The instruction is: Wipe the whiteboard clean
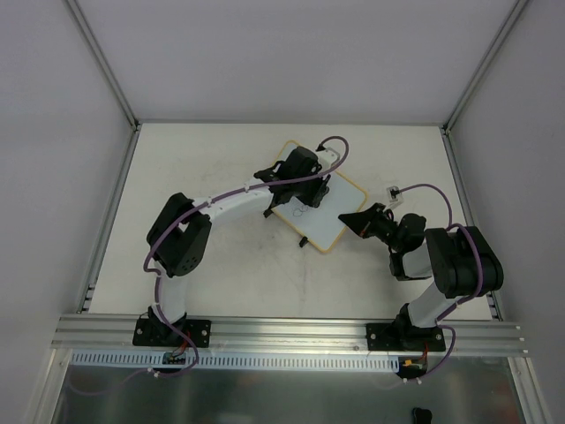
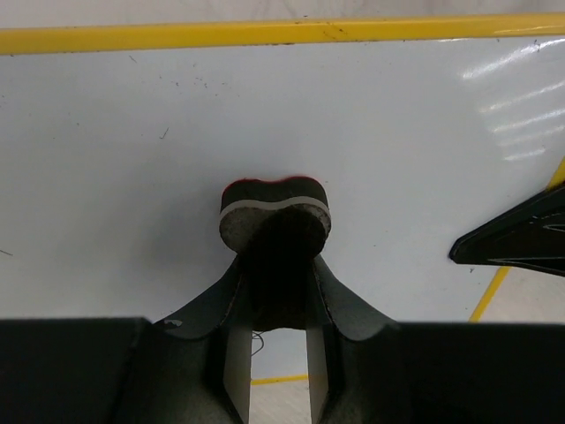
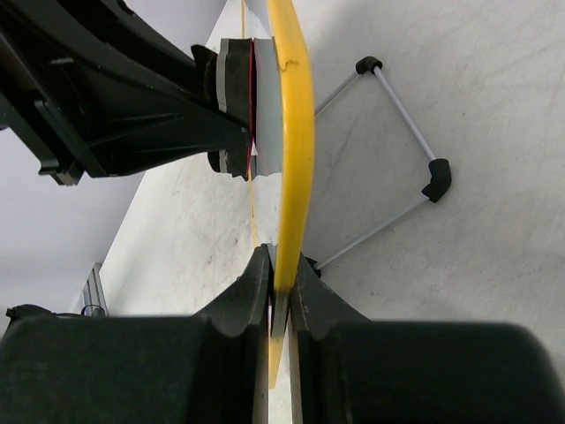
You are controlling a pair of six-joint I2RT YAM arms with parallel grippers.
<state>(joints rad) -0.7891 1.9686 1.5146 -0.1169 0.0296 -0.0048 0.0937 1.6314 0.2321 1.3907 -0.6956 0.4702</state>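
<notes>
The whiteboard (image 1: 335,216) stands tilted on the table, with a dark scribble (image 1: 300,212) on its white face. My left gripper (image 1: 307,179) is shut on a small eraser (image 2: 274,205), a dark block with a pale band and a red top, pressed flat against the board's face (image 2: 132,159). My right gripper (image 3: 281,283) is shut on the board's yellow-looking frame edge (image 3: 296,132), clamping it from the right side (image 1: 355,219). In the right wrist view the eraser (image 3: 234,97) touches the board's front.
The board's wire stand (image 3: 397,115) with black feet sticks out behind it. A small white and black camera sits on my right arm to the board's right. Aluminium rails (image 1: 282,331) border the table.
</notes>
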